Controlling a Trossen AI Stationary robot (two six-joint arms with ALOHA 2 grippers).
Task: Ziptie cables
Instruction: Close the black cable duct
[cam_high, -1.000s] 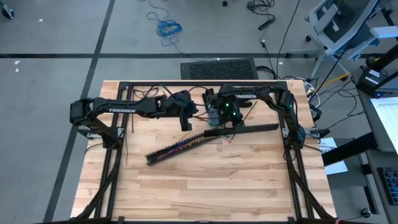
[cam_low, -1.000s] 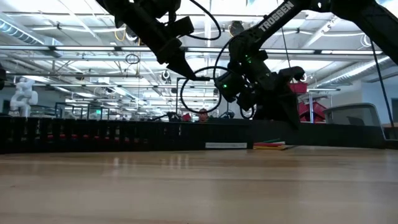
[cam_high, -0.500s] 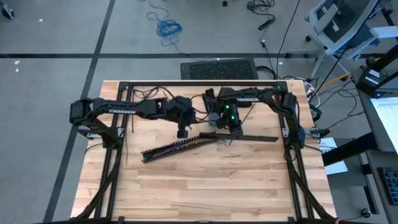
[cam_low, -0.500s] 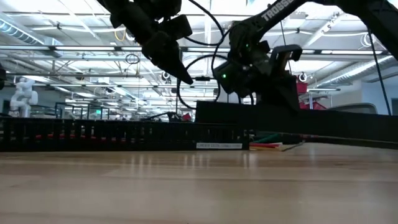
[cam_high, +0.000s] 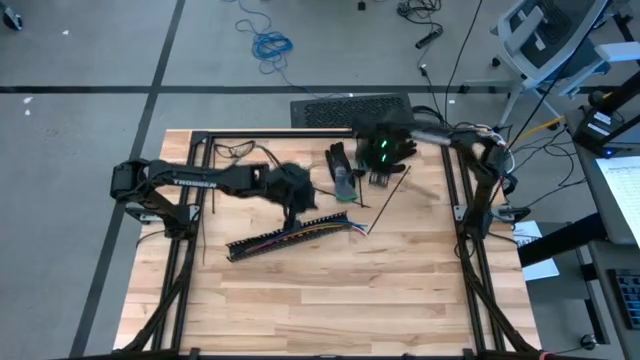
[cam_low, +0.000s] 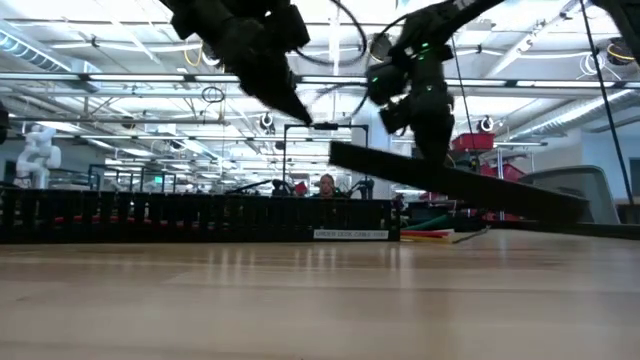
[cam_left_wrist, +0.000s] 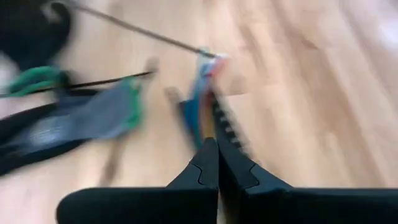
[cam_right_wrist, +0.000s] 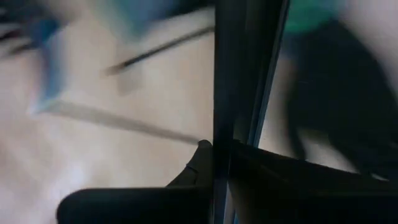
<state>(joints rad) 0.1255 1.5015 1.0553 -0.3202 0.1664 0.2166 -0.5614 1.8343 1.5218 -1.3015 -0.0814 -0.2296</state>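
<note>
Change in the last second: the right gripper (cam_high: 385, 168) has swung back toward the far side of the bench (cam_high: 330, 300) and taken the long black cover strip (cam_low: 460, 185) with it. The strip was lying flat just beside the slotted rail (cam_high: 270, 240). It's now off the wood, tilted, and clamped between the right fingers (cam_right_wrist: 202, 155).

For you, that looks like the rail being uncovered, so the cables (cam_high: 325, 227) are exposed for bundling. No ziptie is on them yet.

The cables lie in the rail's right end near bench centre, with the coloured ends spilling out past it.

The left gripper (cam_left_wrist: 211, 144) has its fingers pressed together, holding nothing. It hangs over that same rail end, above the cables and not touching them. The right fingers are well apart from them.
</note>
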